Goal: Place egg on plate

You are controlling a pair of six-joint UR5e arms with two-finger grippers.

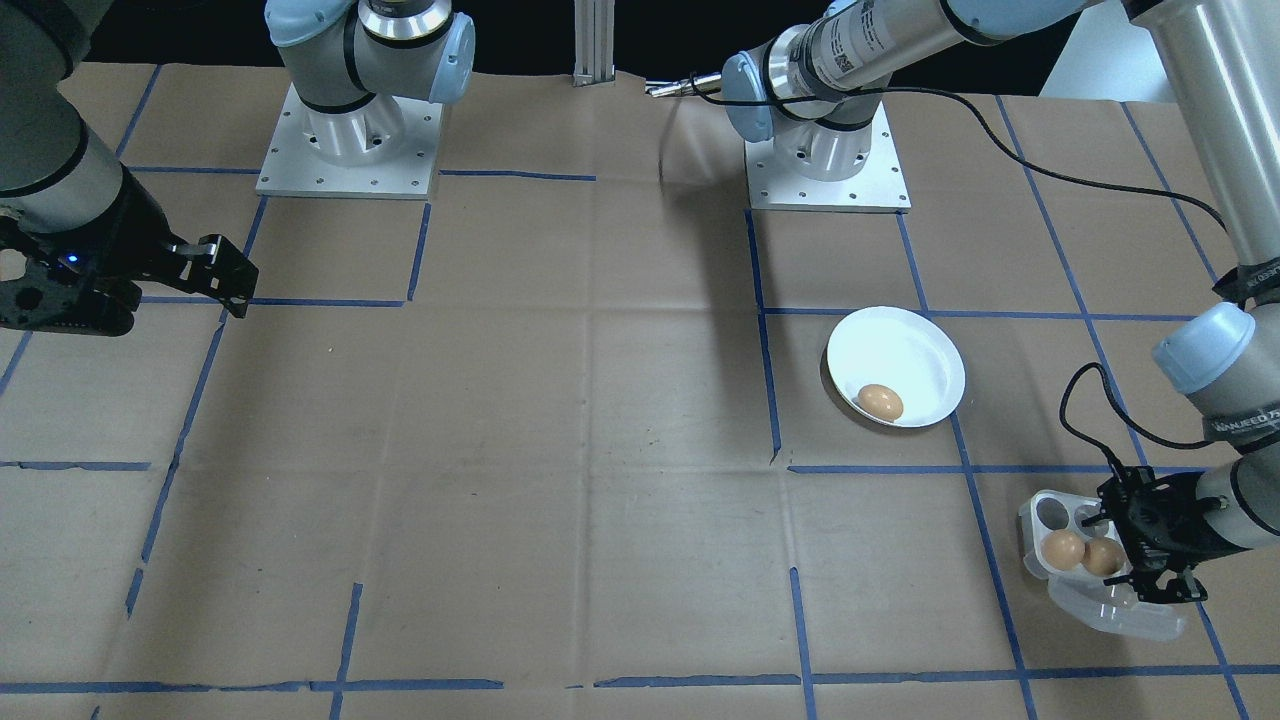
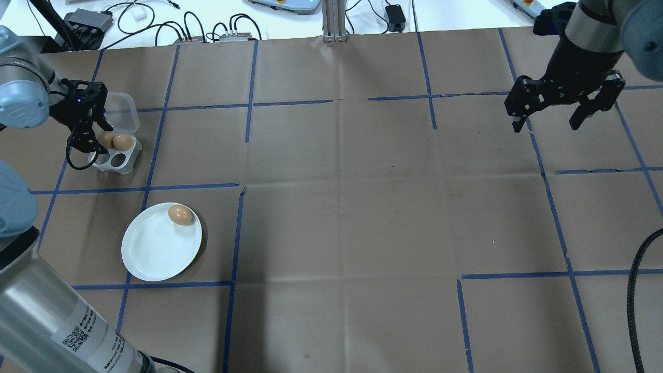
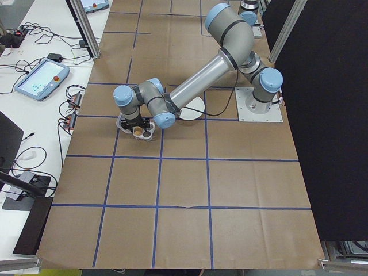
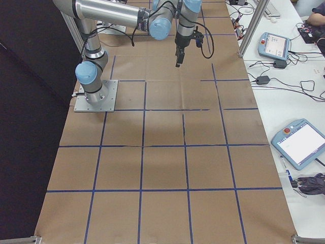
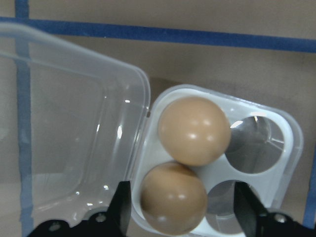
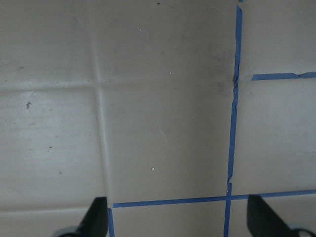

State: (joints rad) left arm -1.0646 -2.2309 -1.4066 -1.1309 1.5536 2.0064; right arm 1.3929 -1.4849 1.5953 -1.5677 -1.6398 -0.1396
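Observation:
The round white plate (image 2: pixel 155 248) (image 1: pixel 905 345) lies on the paper-covered table with one brown egg (image 2: pixel 179 214) (image 1: pixel 880 401) resting at its rim. A clear four-cup egg tray (image 2: pixel 116 160) (image 5: pixel 256 148) holds two more brown eggs (image 5: pixel 194 130) (image 5: pixel 173 197) side by side; the other two cups are empty. My left gripper (image 2: pixel 85 137) (image 5: pixel 182 217) is open and low over the tray, its fingers (image 5: pixel 121 207) on either side of the nearer egg without touching it. My right gripper (image 2: pixel 545 124) (image 6: pixel 177 222) hangs open and empty, far off over bare paper.
The tray's clear lid (image 5: pixel 74 123) (image 1: pixel 1120 610) lies flipped open beside it. Blue tape lines grid the brown paper. Both arm bases (image 1: pixel 350 140) (image 1: pixel 825 160) stand at the robot's edge. Cables and a teach pendant (image 4: pixel 299 142) lie beyond the table's edges.

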